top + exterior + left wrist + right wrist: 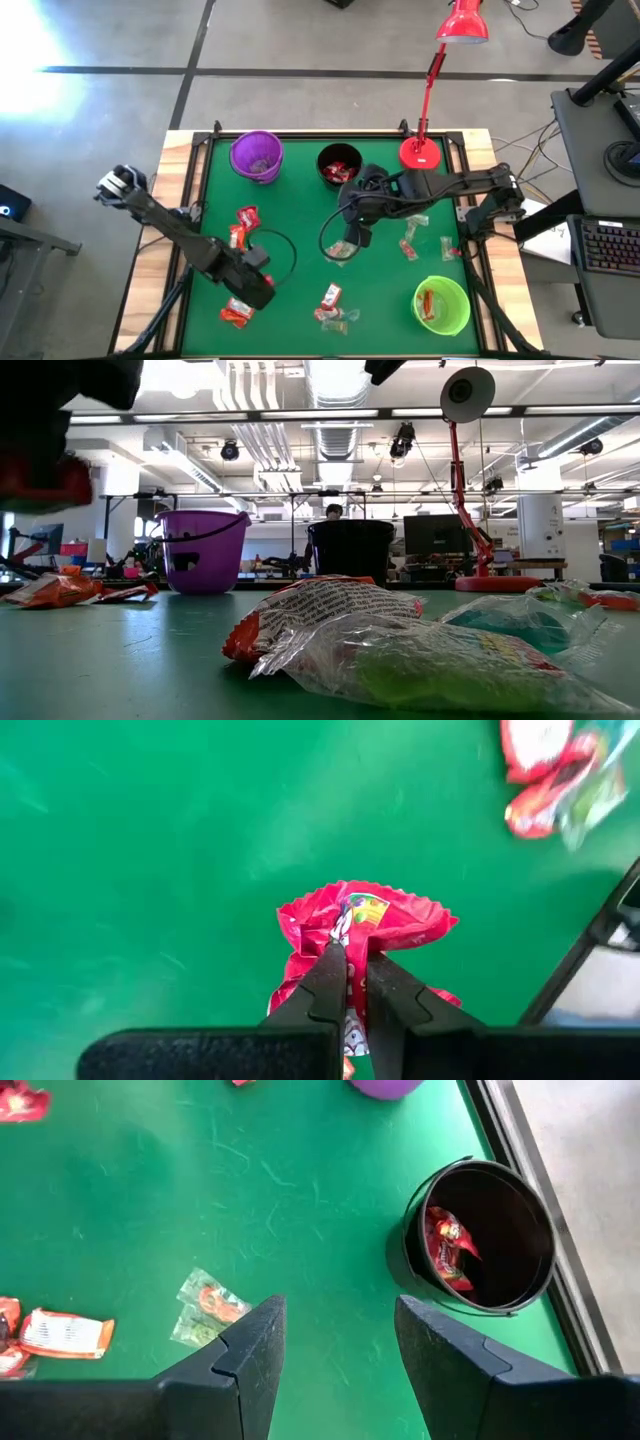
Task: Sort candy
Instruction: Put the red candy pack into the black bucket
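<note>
My left gripper (348,965) is shut on a shiny red candy (362,925) near the table's near left part (238,313). In the low view it hangs high above the mat (40,478). My right gripper (335,1350) is open over the table's middle (350,232) and holds nothing. A clear green candy (210,1308) lies flat on the mat ahead of it. The black cup (480,1240) stands upright with red candy (447,1250) inside. More candy lies scattered on the mat (243,225), (332,305), (410,240). My left gripper pinches the red candy's crinkled wrapper (345,935) between its two fingertips (330,970). The wrapper fans out beyond the tips. The candy is lifted clear of the mat.
The purple cup (257,155) and black cup (338,165) stand along the far edge, and the green cup (441,303) stands at the near right with candy in it. A red lamp's base (420,153) sits far right. A raised black rim (190,150) frames the mat.
</note>
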Controlling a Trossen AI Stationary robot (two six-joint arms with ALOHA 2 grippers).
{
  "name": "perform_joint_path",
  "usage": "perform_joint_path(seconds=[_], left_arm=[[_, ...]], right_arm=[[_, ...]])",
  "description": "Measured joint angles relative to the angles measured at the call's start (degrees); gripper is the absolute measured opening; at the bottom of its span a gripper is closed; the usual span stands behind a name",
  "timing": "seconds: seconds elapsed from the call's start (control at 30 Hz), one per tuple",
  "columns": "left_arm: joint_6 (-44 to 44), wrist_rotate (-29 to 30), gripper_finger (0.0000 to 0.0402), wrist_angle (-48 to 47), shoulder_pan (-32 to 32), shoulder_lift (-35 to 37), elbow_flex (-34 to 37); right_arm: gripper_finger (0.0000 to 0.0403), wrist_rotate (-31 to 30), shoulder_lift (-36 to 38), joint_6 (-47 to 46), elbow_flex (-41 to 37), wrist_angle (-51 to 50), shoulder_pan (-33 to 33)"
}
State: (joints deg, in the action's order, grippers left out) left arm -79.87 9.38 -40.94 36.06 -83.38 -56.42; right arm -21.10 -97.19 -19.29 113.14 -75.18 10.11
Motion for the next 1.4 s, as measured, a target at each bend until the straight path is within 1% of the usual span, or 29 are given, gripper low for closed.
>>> perform_joint_path(seconds=[0.1,0.2,0.3,0.4,0.57,0.7,0.77,0.83,0.93,1.03,1.13,1.27,1.4], left_arm=[[0.0,3.9,0.0,-2.71,-1.21,4.02,0.0],[1.59,7.52,0.0,-4.45,-3.38,7.54,-0.03],[5.6,10.22,0.0,-4.48,-6.52,10.86,-0.03],[10.72,12.26,0.0,-4.3,-10.4,13.63,-0.03],[21.54,12.75,0.0,-3.41,-19.28,17.33,-0.03],[31.91,12.61,0.0,-0.42,-27.35,19.3,-0.03],[37.42,11.43,0.0,1.89,-31.67,19.96,-0.03],[42.66,7.75,0.0,4.76,-36.24,20.47,-0.03],[49.86,-0.39,0.0,8.98,-43.55,20.55,-0.03],[55.34,-9.55,0.0,10.98,-51.12,20.16,-0.03],[59.68,-15.86,0.0,11.75,-58.39,19.09,-0.03],[64.13,-22.55,0.0,15.37,-65.9,16.69,-0.03],[68.08,-31.26,0.0,21.57,-70.29,12.81,-0.04]], right_arm=[[0.0183,-0.54,0.83,0.79,0.0,0.02,0.0],[0.0183,-3.02,1.34,1.7,0.0,0.09,0.0],[0.0183,-5.65,1.51,2.77,0.0,0.15,-0.41],[0.0183,-6.29,1.51,3.68,0.0,0.15,-1.73],[0.0183,-6.09,1.51,4.99,0.0,-0.46,-5.33],[0.0183,-6.08,1.51,6.12,0.0,-2.18,-9.27],[0.0183,-6.08,1.51,6.66,0.0,-2.58,-11.44],[0.0183,-6.07,1.51,7.41,0.0,-2.5,-13.63],[0.0183,-6.03,1.51,8.0,0.0,-2.49,-17.11],[0.0183,-6.01,1.51,7.86,0.0,-2.37,-20.48],[0.0183,-6.03,1.51,6.34,0.0,-2.22,-23.36],[0.0183,-5.96,1.51,4.06,0.0,-1.7,-26.13],[0.0183,-5.92,1.45,3.62,0.0,0.84,-28.43]])
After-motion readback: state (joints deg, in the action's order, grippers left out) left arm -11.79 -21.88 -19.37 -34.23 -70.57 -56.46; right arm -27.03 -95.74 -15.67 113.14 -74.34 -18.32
